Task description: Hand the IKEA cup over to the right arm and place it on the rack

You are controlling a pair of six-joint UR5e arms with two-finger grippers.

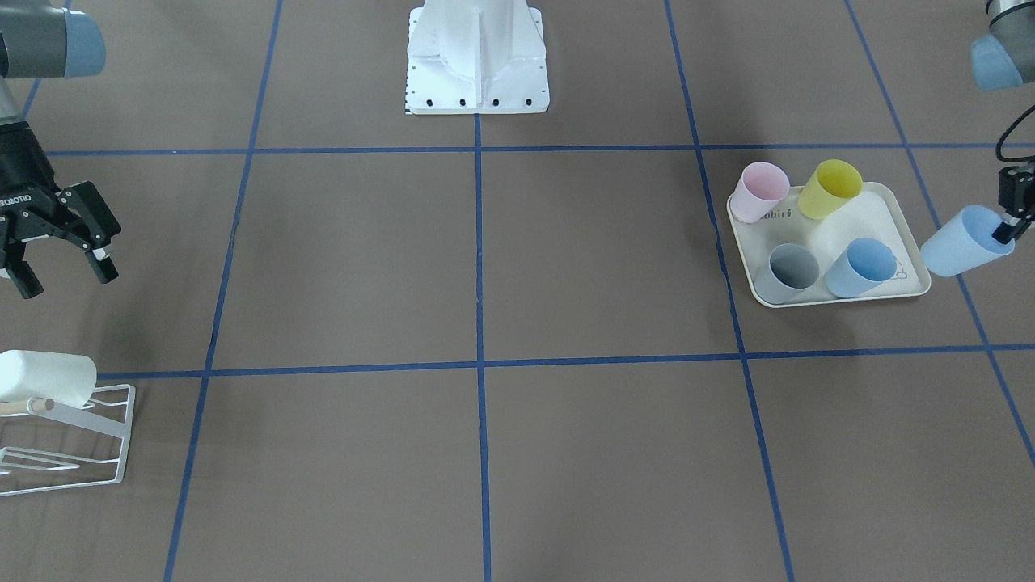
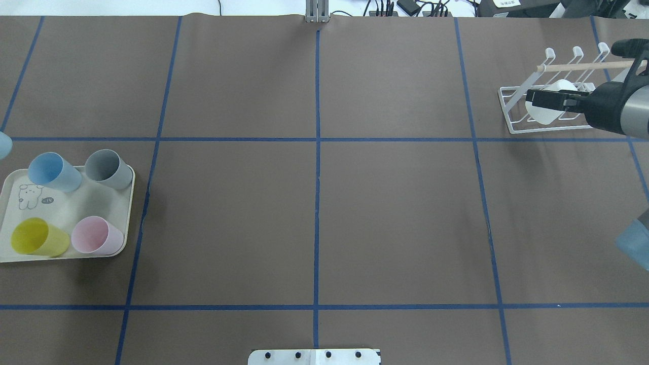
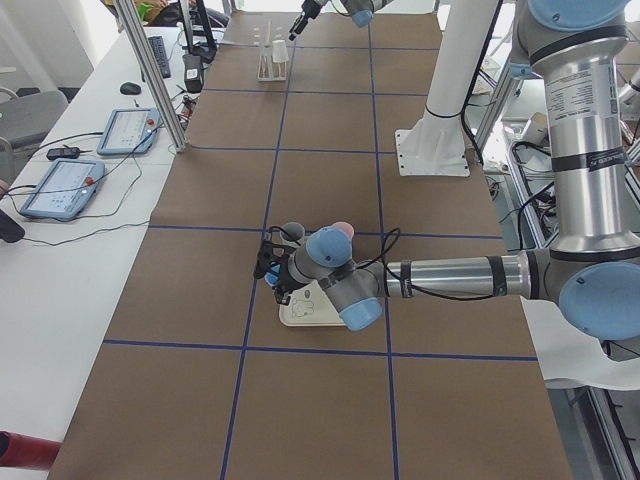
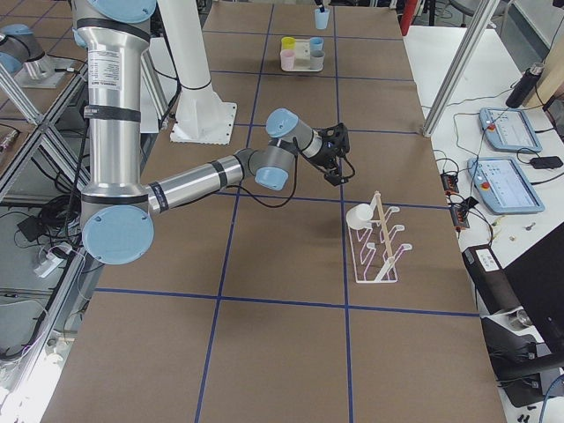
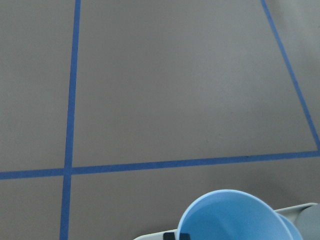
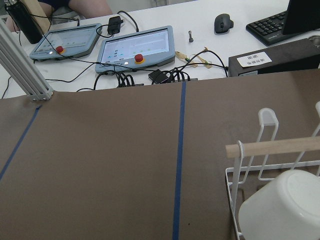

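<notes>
The IKEA cup [image 1: 962, 242], light blue, hangs tilted just off the cream tray's edge, with my left gripper [image 1: 1007, 230] shut on its rim. Its open mouth [image 5: 235, 217] fills the bottom of the left wrist view. The white wire rack [image 1: 73, 440] with its wooden dowel [image 2: 583, 66] stands at the far side of the table and carries a white cup [image 1: 44, 378] on a prong. My right gripper [image 1: 61, 263] hovers open and empty beside the rack, just over that white cup [image 2: 542, 111].
The cream tray [image 1: 877, 214] holds a pink cup [image 1: 760, 190], a yellow cup [image 1: 831, 187], a grey cup [image 1: 791, 271] and a blue cup [image 1: 861, 267]. The robot's white base [image 1: 477, 56] stands at mid-table. Control tablets [image 6: 135, 47] and cables lie beyond the table edge.
</notes>
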